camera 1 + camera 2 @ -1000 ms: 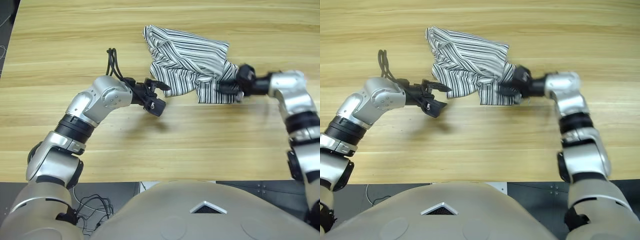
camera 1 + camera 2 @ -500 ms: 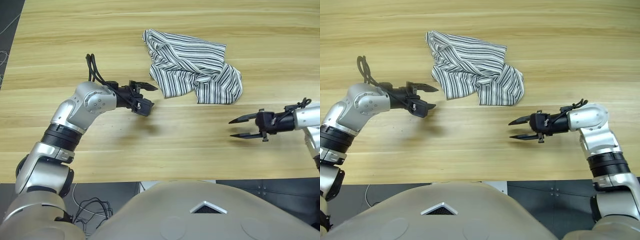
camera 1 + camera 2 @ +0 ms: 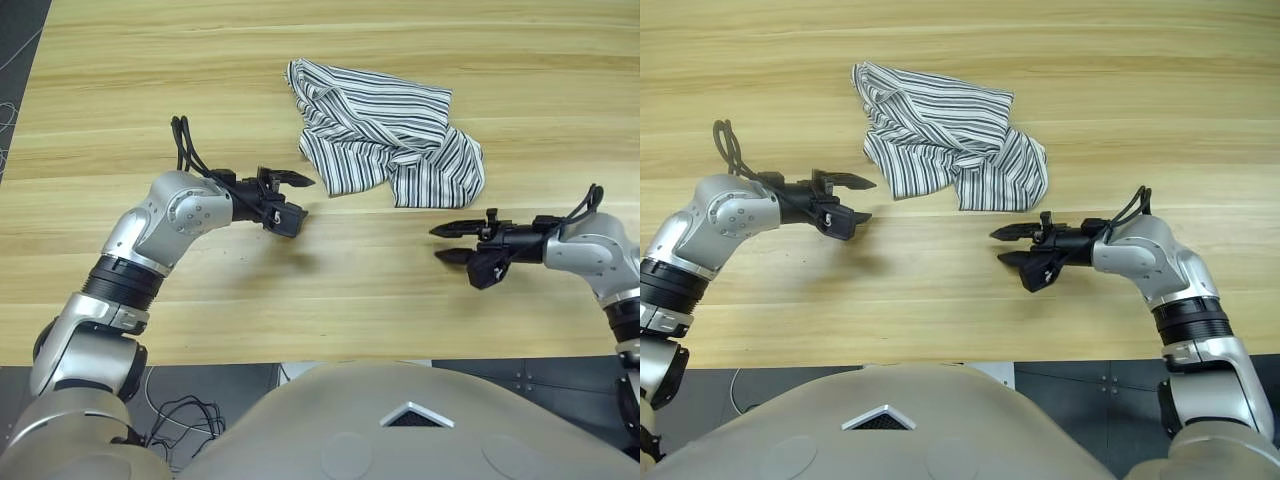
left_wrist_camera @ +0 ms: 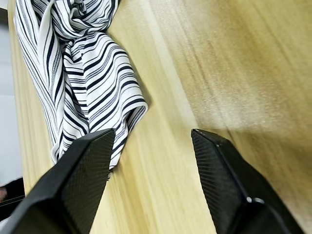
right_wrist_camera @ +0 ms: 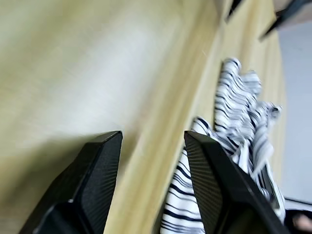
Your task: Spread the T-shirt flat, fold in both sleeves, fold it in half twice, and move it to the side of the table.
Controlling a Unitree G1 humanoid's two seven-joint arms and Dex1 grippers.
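A black-and-white striped T-shirt [image 3: 385, 135] lies crumpled in a heap on the wooden table [image 3: 330, 300], toward the far middle. My left gripper [image 3: 300, 196] hovers open just left of the shirt's near-left corner, a short gap away; its wrist view has that striped corner [image 4: 87, 83] past its fingers [image 4: 83, 180]. On the right, in front of the shirt's near-right edge, my right gripper [image 3: 440, 243] stands open above bare wood. Its wrist view has the shirt [image 5: 229, 161] beyond its fingers [image 5: 97, 180]. Neither gripper holds anything.
The table's near edge [image 3: 300, 362] runs beneath both arms, and its left edge [image 3: 25, 90] meets dark floor. Bare wood lies all around the shirt.
My right gripper has let go of the shirt's right edge, pulled back toward the near side, then swung left. The left gripper drew back left from the shirt. The shirt settled.
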